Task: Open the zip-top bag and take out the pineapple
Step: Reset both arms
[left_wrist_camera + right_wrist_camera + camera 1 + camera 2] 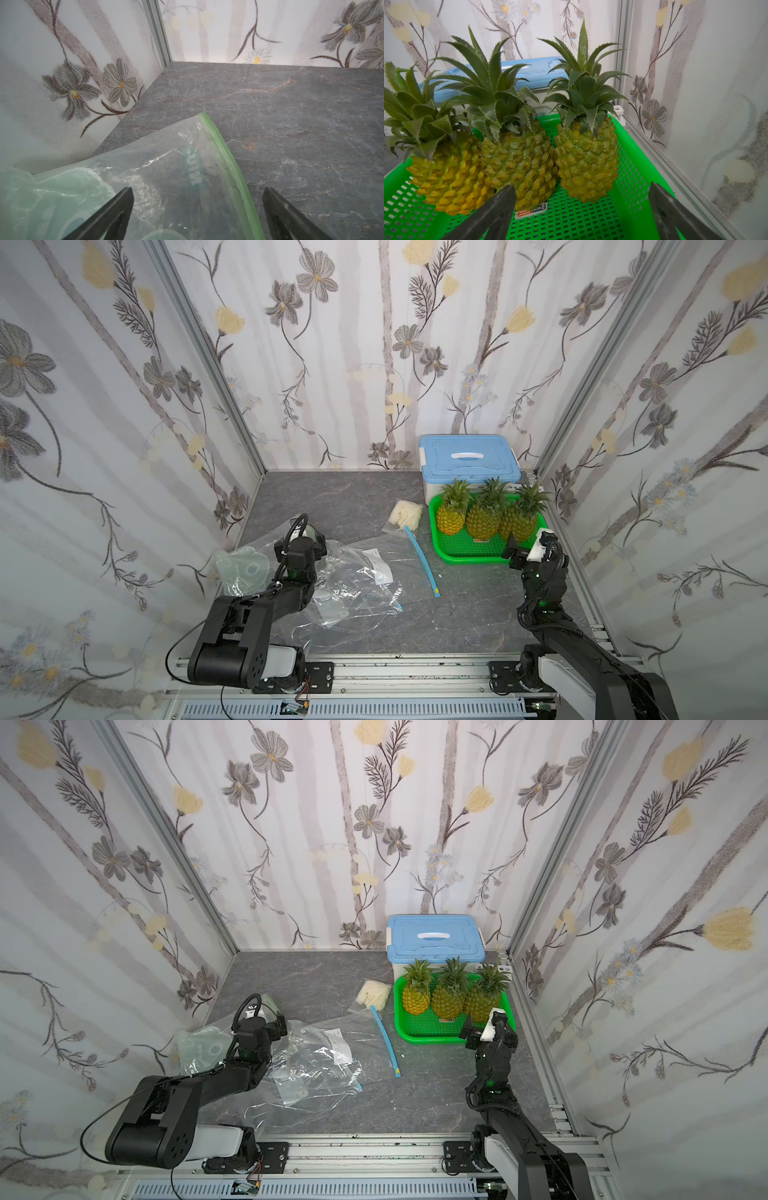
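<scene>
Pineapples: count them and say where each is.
3, in a row in the green basket: left pineapple, middle pineapple, right pineapple nearest the side wall. None appears hidden.

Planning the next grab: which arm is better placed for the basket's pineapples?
Right: the right tool, open, hovers at the basket facing the pineapples; the left tool is over a bag, far off.

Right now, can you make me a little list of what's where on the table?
pineapples: three, together in the green basket
bags: clear zip-top bags crumpled on the table, no pineapple inside
left pincer: open, over a green-edged bag
right pincer: open, facing the pineapples
behind basket: blue-lidded box
</scene>
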You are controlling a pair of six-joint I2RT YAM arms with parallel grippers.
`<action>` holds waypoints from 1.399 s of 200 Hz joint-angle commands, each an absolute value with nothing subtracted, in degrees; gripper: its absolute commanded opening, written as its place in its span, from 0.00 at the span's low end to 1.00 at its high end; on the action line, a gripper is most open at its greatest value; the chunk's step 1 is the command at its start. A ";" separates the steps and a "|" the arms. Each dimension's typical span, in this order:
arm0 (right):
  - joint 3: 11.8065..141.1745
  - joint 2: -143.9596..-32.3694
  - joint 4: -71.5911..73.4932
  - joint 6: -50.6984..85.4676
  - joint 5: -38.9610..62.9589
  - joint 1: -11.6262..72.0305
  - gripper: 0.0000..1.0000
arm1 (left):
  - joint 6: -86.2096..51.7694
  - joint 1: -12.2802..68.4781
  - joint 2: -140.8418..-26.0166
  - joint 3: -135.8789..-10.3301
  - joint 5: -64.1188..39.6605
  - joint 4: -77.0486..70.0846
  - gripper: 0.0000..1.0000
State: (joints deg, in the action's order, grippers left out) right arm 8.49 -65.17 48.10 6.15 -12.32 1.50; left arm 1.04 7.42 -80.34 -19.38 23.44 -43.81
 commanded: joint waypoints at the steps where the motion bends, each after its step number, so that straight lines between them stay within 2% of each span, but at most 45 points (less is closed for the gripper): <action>1: 9.96 -70.40 58.67 1.89 -10.08 1.67 1.00 | 1.54 7.16 -85.66 -17.78 19.96 -58.05 1.00; 18: 10.02 -72.08 61.28 0.24 -8.97 1.92 1.00 | 0.36 6.24 -84.83 -18.35 18.41 -55.29 1.00; 42: 10.09 -73.65 63.85 -0.16 -7.33 1.85 1.00 | 1.05 5.68 -90.23 -17.76 16.93 -62.09 1.00; 52: 9.53 -74.15 65.64 -0.07 -6.34 1.85 1.00 | 0.40 5.48 -88.38 -19.15 15.14 -55.86 1.00; 72: 8.43 -78.01 71.74 0.00 -4.83 1.76 1.00 | -0.04 4.57 -88.65 -20.67 13.74 -53.47 1.00; 107: 11.37 -84.84 72.60 0.92 -2.21 0.32 1.00 | -1.93 2.74 -88.92 -22.08 12.92 -51.26 1.00; 280: 12.27 -84.73 70.31 1.59 -0.24 -0.80 1.00 | -0.97 2.46 -88.97 -22.46 9.79 -50.50 1.00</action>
State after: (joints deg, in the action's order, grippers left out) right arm 11.94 -84.55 67.48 1.65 -1.02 -0.78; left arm -1.89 2.50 -89.01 -21.93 11.16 -50.26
